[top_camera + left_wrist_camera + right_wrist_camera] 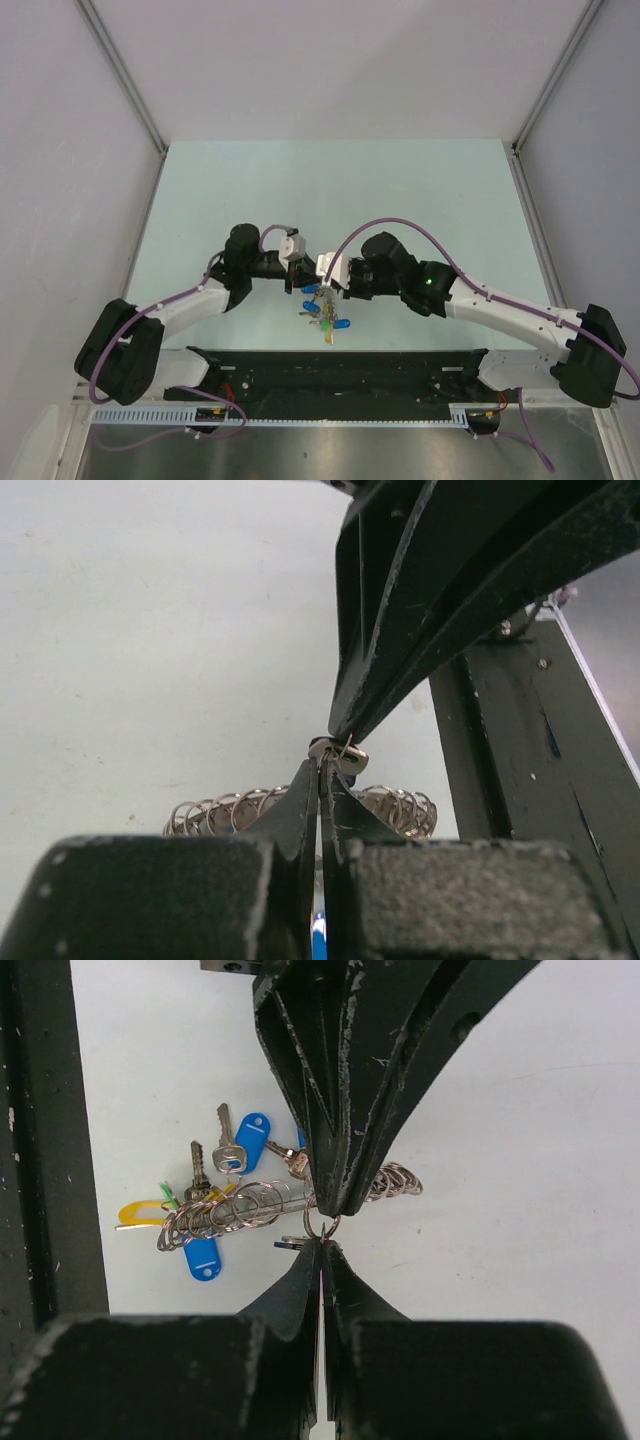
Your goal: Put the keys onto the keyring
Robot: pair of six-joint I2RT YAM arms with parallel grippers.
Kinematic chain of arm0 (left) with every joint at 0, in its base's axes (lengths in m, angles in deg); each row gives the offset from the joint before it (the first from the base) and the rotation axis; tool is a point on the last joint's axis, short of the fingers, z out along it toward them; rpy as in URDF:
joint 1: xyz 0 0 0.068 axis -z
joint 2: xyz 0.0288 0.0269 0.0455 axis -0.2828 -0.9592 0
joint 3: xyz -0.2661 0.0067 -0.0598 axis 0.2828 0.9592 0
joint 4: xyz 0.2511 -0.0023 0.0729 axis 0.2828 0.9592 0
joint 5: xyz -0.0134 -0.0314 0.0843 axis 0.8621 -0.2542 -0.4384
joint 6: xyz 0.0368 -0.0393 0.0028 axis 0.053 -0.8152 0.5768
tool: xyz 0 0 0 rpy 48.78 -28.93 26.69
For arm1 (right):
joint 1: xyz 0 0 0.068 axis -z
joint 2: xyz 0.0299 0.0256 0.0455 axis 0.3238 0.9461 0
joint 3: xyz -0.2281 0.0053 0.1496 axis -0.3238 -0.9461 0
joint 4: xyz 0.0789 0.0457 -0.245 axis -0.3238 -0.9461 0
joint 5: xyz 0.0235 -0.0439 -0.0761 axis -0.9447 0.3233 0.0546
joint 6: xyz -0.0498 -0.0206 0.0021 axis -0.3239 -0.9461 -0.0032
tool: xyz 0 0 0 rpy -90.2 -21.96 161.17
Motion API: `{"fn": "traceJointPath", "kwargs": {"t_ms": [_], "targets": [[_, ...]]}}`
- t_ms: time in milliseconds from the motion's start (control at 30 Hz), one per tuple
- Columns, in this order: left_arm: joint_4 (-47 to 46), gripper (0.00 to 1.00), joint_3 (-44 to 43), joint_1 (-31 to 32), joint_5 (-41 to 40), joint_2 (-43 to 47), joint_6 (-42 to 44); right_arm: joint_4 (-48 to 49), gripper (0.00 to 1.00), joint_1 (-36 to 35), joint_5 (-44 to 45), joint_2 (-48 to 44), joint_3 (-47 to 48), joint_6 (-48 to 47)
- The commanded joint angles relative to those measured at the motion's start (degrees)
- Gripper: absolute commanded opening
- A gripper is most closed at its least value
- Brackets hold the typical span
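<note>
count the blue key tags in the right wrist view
3: two blue tags above the wire coil, one of them mostly hidden by a finger, one below its left end. The fingers may hide others.

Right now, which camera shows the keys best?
The right wrist camera: it shows the keys spread out, with silver blades and blue tags clear. The top camera shows them only as tiny coloured specks. The left wrist camera shows wire loops and a sliver of blue, hardly any key.
</note>
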Motion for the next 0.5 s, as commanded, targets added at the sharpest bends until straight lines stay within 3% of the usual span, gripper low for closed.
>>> {"fn": "traceJointPath", "kwargs": {"t_ms": [0,467], "targets": [[-16.3,0.0,2.8,-0.1,-5.2,2.9,-8.9,1.1,0.0,-0.7,0.2,-1.0,-0.6,2.9],[-39.9,0.0,13.2,3.0,-22.7,5.4,-23.5,14.7,0.0,-3.0,2.4,-2.2,-8.4,7.9]]}}
